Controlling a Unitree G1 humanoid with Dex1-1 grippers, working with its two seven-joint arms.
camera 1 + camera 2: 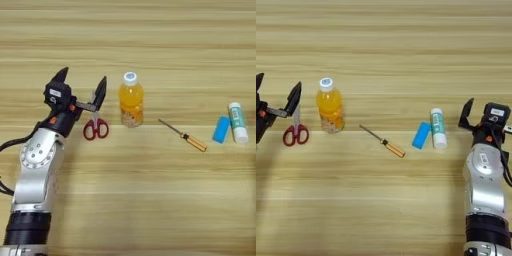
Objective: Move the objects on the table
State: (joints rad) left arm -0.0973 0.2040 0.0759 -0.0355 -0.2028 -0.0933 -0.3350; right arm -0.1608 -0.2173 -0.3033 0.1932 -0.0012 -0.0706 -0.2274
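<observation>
While every listed item lies free on the worktop point(150, 200), no move can be judged complete; the whole task appears to remain.

Item 1. Left end effector point(82, 87): fingers spread wide, released, nothing held. It is poised over the scissors, which seem the likely first pick, though this is only a judgement.

Item 2. Scissors point(95, 126), red-handled: flat on the worktop, blades reaching up beneath the inner finger of the left end effector, handle loops just below it. Contact cannot be told.

Item 3. Bottle point(131, 105), the only container present: upright, white cap fitted, filled with orange liquid nearly to the neck. It stands just beside the left end effector, on its inner side, apart from the scissors.

Item 4. Screwdriver point(183, 135), thin, orange handle: laid diagonally, between the two end effectors, beyond the bottle from the left one.

Item 5. Blue block point(421, 135): lying near the right end effector, on its inner side, just beside the tube.

Item 6. Tube point(438, 128), white and green: laid lengthwise, nearest item to the right end effector, not touched by it.

Item 7. Right end effector point(476, 117): one finger is seen raised; it is released. Nothing is seen to be held.
</observation>
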